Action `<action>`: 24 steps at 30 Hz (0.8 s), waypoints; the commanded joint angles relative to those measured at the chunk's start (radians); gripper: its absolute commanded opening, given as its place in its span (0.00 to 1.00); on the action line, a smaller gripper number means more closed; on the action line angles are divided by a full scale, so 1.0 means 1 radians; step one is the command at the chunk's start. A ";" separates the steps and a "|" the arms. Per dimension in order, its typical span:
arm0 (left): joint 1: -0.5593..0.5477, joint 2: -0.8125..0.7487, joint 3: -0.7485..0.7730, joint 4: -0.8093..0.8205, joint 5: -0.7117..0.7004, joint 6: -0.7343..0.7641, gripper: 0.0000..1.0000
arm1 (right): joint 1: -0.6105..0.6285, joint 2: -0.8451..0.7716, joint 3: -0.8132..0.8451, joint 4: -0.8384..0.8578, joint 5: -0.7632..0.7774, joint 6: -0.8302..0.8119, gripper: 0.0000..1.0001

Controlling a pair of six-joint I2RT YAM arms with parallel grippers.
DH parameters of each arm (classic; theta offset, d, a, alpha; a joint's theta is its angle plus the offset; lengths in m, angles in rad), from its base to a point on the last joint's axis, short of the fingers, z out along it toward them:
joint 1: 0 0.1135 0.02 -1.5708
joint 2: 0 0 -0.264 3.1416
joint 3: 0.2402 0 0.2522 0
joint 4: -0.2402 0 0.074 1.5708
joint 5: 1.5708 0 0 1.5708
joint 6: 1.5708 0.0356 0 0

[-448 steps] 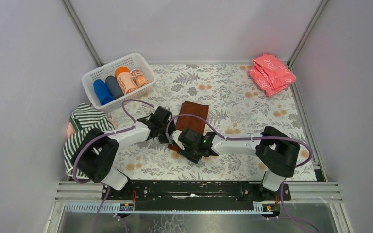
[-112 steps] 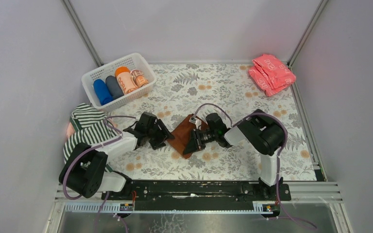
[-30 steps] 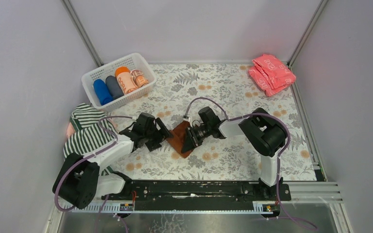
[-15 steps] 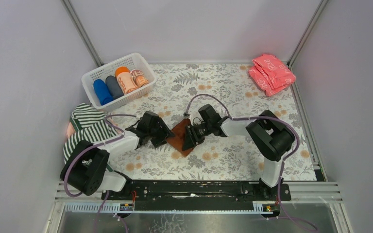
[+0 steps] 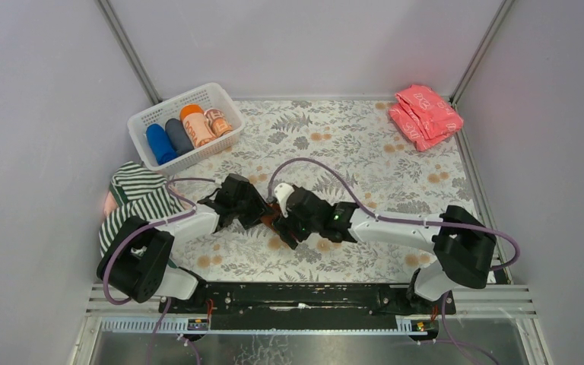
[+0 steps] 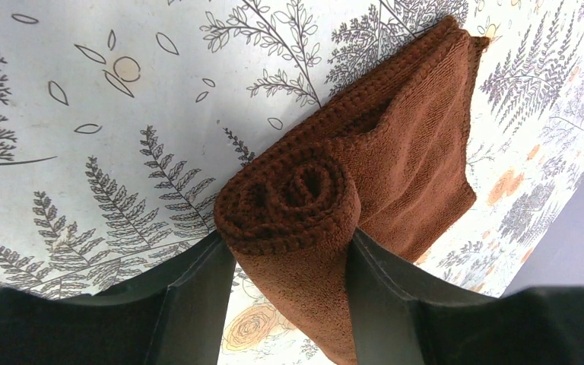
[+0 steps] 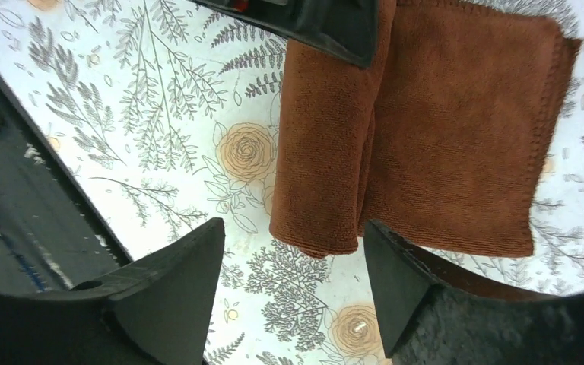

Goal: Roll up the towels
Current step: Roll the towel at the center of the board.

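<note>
Black mounting rail [image 5: 304, 296] along the near edge, carrying both arm bases. Beyond it lies the worktop [image 5: 395, 255], its covering white and printed with grey ferns and orange roses. The two arms reach inward and meet near the middle of this surface. Left gripper [image 6: 289, 237]: jaws clamped on the rolled end of the brown towel [image 6: 403, 144], one finger pressed against each side of the spiral. The towel lies on the covering, partly rolled, with a flat part spread beside the roll. Right gripper [image 7: 293, 228]: jaws released and standing wide at the opposite end of the roll; whether either finger touches the cloth cannot be told. Against the left wall, beside the left arm, sits a heap of striped towel [image 5: 141, 199], dark and white. Farther back on the left, a white slotted basket [image 5: 138, 120] holds four rolled towels [image 5: 179, 135]: blue, grey, orange, and orange with pale lettering. In the far right corner is a stack of folded pink towels [image 5: 426, 110]. Plain pale grey walls enclose three sides, with metal posts [image 5: 125, 46] rising at the two far corners.
</note>
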 commanded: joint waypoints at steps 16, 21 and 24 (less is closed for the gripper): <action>-0.004 0.037 -0.003 -0.107 -0.051 0.056 0.51 | 0.251 0.301 0.188 -0.118 0.548 -0.132 0.70; -0.005 0.040 0.002 -0.111 -0.054 0.060 0.51 | 0.251 0.335 0.164 -0.126 0.557 -0.105 0.61; -0.004 0.034 0.013 -0.126 -0.072 0.064 0.52 | 0.249 0.345 0.147 -0.136 0.534 -0.098 0.52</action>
